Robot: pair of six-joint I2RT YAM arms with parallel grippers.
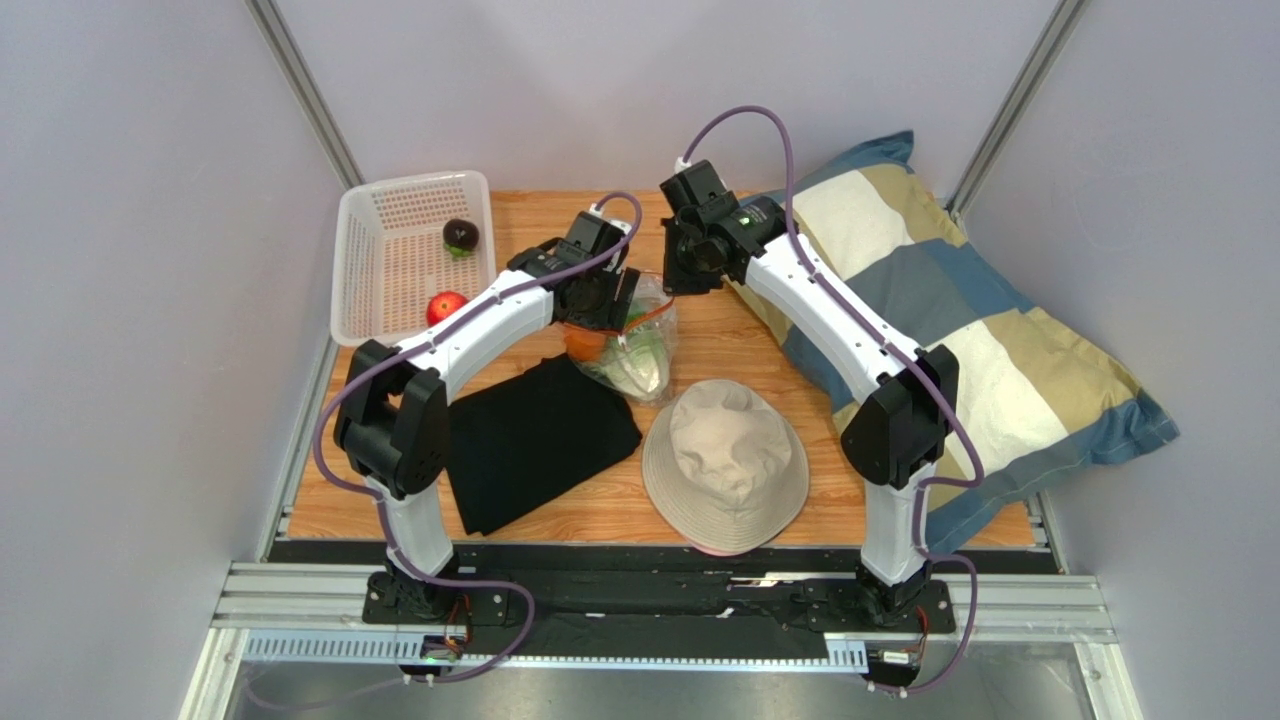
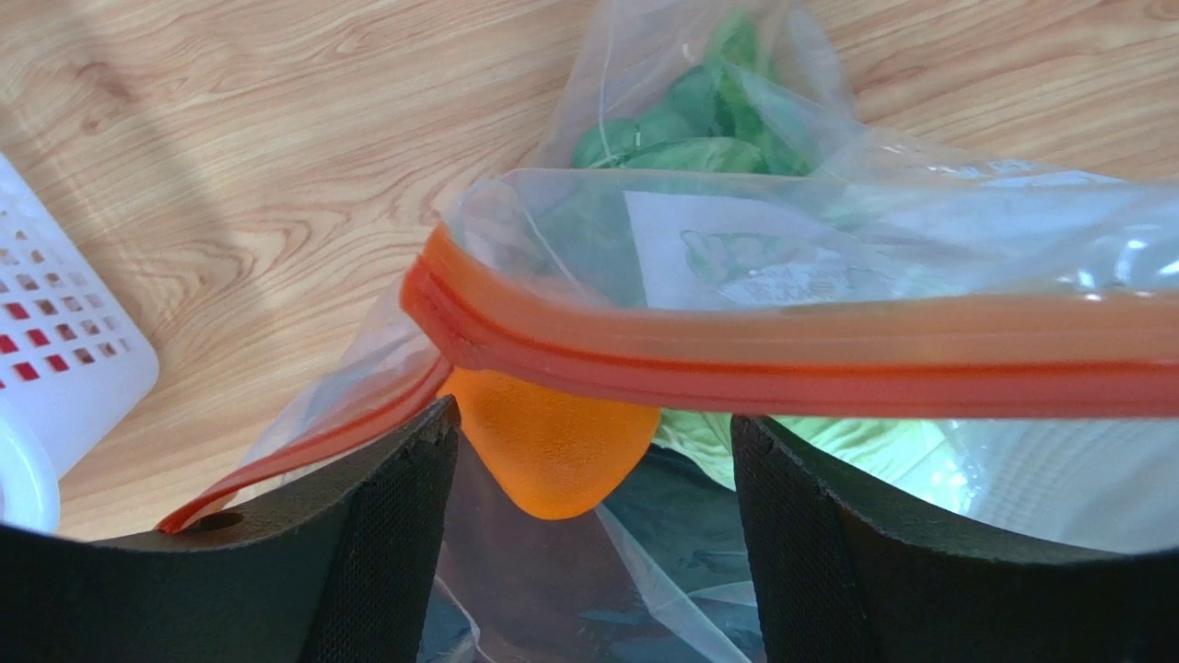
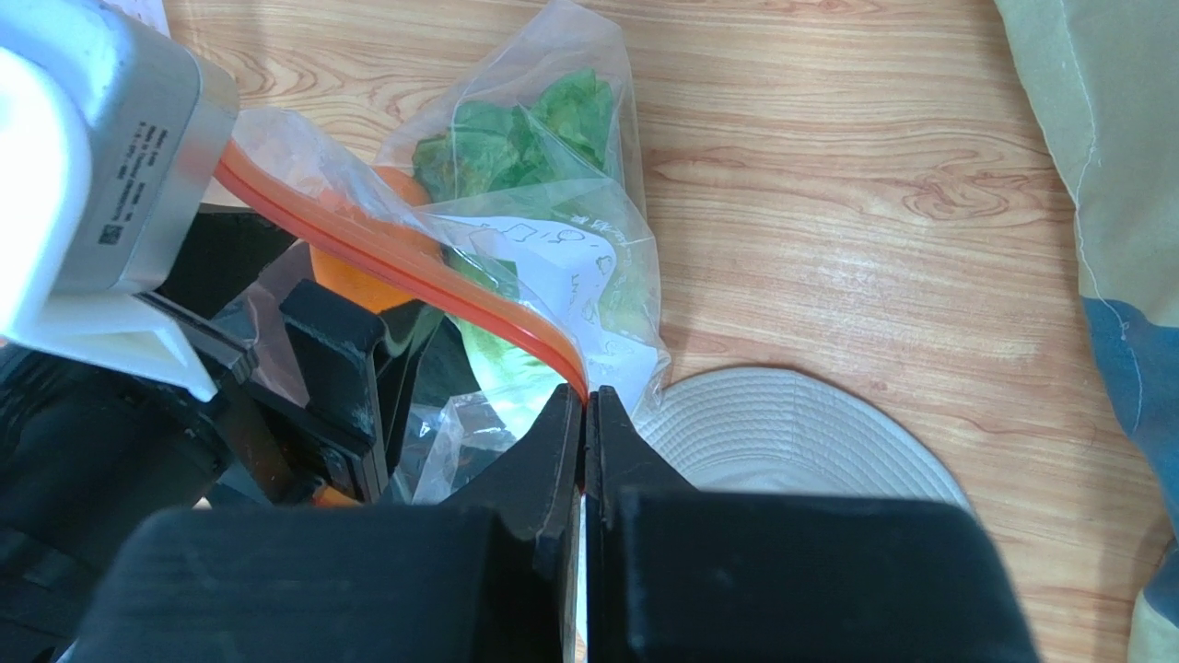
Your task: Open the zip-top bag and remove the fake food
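Right gripper [image 3: 584, 409] is pressed together on the end of the orange-red zip strip [image 3: 415, 270]. It pinches one lip of the clear crinkly zip-top bag [image 3: 554, 221], which rests on the wooden table [image 3: 858, 207] with that edge apparently held up. Left gripper [image 2: 595, 431] stands spread, its two black fingers on either side of the round orange toy fruit [image 2: 547, 453]. The fruit sits just under the strip at the bag's mouth, and the fingers do not appear to touch it. The pale green leafy toy cabbage [image 2: 858, 442] lies deeper in the bag, behind a small white label [image 2: 747, 256]. The red toy apple [image 1: 445, 308] and the dark round toy fruit [image 1: 460, 234] lie in the white mesh basket [image 1: 361, 285], so two pieces seem left to take out.

Loose film hangs around the left fingers. If they close with plastic caught against the fruit, pulling back would drag the whole bag and could tear the strip out of the right gripper's narrow pinch, letting the mouth collapse. The smooth, round fruit may also squirt sideways from a glancing squeeze, or snag on the strip stretched close above it. A jolted bag could spill the cabbage toward the beige bucket hat [image 3: 803, 428] or the black cloth [image 1: 534, 438]
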